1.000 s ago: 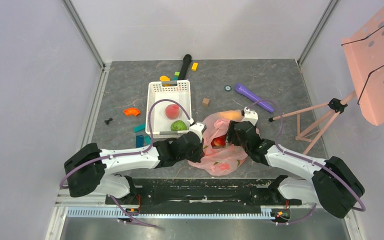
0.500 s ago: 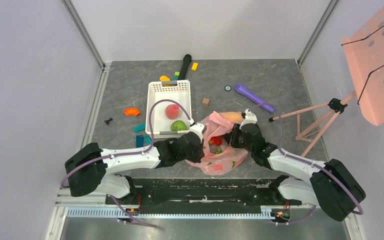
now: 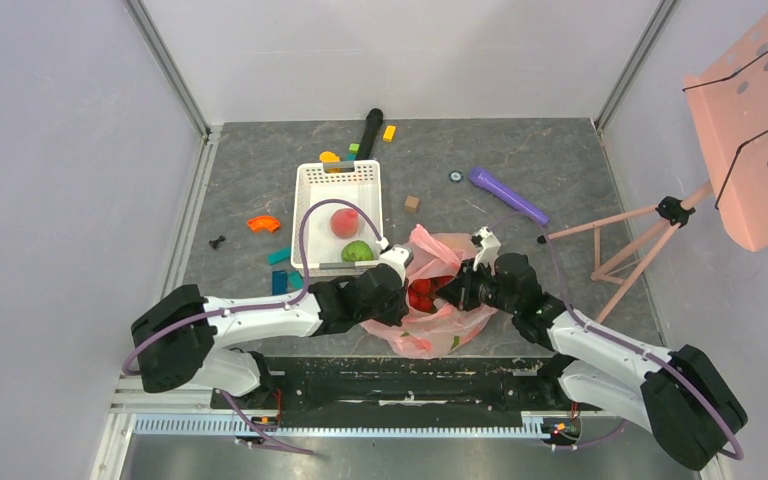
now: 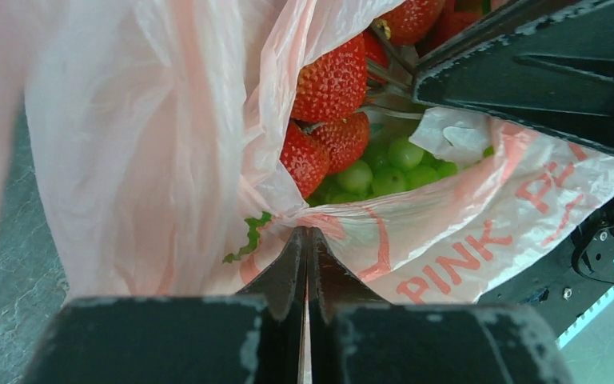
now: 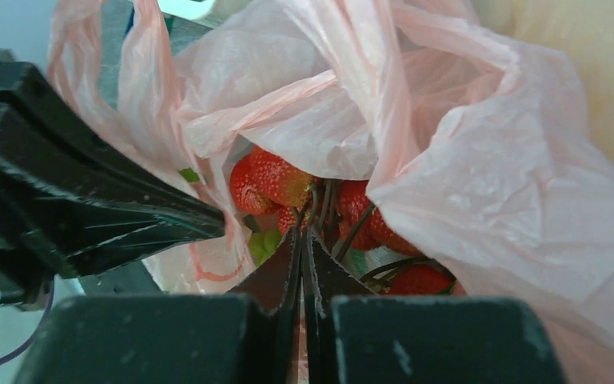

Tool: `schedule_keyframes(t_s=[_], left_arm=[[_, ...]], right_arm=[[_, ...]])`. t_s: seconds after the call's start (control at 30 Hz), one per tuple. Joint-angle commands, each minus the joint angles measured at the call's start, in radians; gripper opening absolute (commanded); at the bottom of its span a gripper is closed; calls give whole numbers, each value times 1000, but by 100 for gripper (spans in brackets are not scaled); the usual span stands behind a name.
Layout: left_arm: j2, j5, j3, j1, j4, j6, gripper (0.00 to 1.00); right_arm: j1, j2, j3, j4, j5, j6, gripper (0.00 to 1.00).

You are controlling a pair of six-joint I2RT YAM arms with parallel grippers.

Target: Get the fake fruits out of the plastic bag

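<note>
The pink plastic bag (image 3: 440,322) lies between my two arms with its mouth held open. My left gripper (image 4: 307,232) is shut on the bag's near rim (image 4: 152,144). Inside are fake fruits: a cluster of red strawberries (image 4: 332,80) and green grapes (image 4: 384,164). My right gripper (image 5: 304,234) reaches into the mouth from the right and is shut on the dark stems of the strawberry cluster (image 5: 276,180). From above, the strawberries (image 3: 422,294) show between the two grippers. A pink-red peach (image 3: 343,222) and a bumpy green fruit (image 3: 358,251) lie in the white basket (image 3: 310,200).
A purple cylinder (image 3: 508,195) lies behind the bag to the right. Small coloured blocks (image 3: 263,223) are scattered left of and behind the basket, with a black cylinder (image 3: 370,128) at the back. A pink perforated stand (image 3: 750,130) on thin legs fills the right side.
My right gripper has pushed left into the bag's mouth and closed from open onto the strawberry stems. The bag has bunched up round it. The left gripper has kept its hold on the rim.
</note>
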Motion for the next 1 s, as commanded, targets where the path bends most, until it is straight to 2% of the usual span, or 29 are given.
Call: schedule_keyframes(t_s=[0.0, 0.4, 0.5, 0.6, 0.67, 0.77, 0.87, 0.97], left_arm=[[2, 4, 10, -1, 48, -6, 2], [-22, -1, -16, -3, 56, -13, 2], [-30, 1, -22, -2, 57, -14, 2], [-47, 9, -26, -2, 58, -12, 2], [-59, 14, -30, -1, 60, -10, 2], [-68, 20, -33, -2, 63, -2, 2], [-68, 21, -35, -2, 64, -1, 2], [-64, 25, -39, -3, 68, -4, 2]], right_arm=[[1, -66, 30, 35, -68, -21, 0], [1, -199, 147, -10, 16, -10, 0], [2, -188, 189, -62, 23, -36, 0], [1, -136, 268, -209, 0, -139, 21], [1, -83, 323, -352, -10, -234, 33], [1, -16, 372, -466, -44, -365, 48], [2, 39, 398, -512, -85, -447, 58], [2, 94, 426, -548, -92, -500, 60]])
